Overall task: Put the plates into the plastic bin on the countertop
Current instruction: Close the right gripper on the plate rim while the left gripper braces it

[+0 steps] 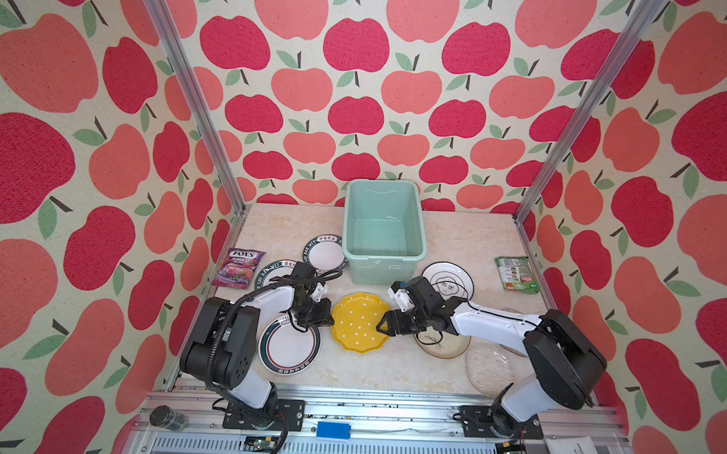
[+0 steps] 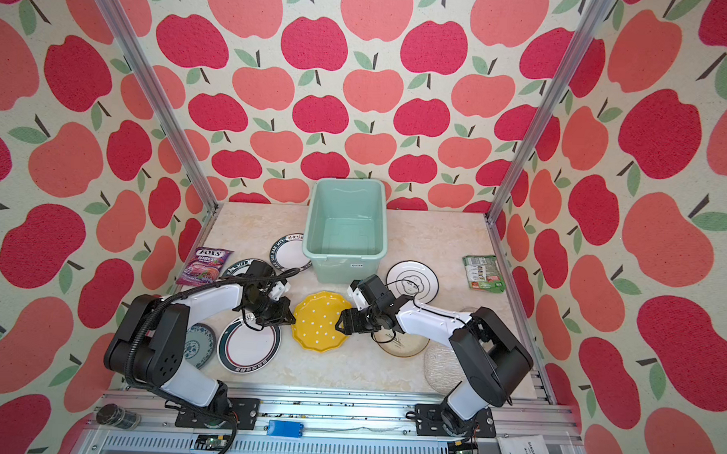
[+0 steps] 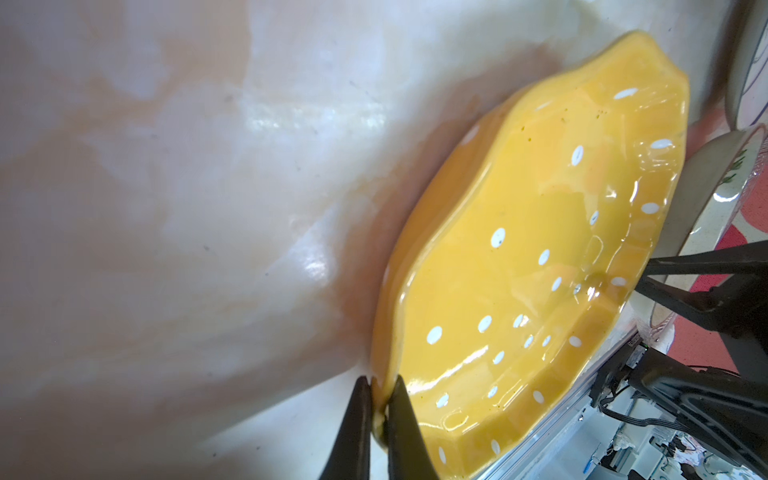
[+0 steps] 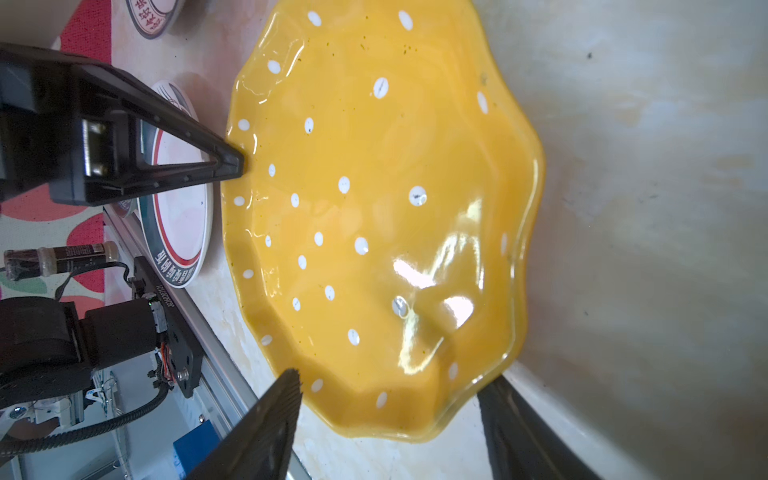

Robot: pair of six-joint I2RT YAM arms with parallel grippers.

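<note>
On the countertop [image 1: 457,239], plates [image 1: 360,323] lie outside the plastic bin [image 1: 375,272].

Left arm [image 1: 268,298], right arm [image 1: 491,324]: white shells, black joints, black base plates [image 1: 293,414]; corrugated black conduit [image 1: 211,358]; tapered black left tool [image 3: 380,380].

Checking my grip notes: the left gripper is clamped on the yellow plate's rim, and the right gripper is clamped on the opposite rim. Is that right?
Not quite. The right gripper is open: the right wrist view shows its jaws apart, straddling the rim of the yellow plate. The left gripper is clamped on the opposite rim.
</note>
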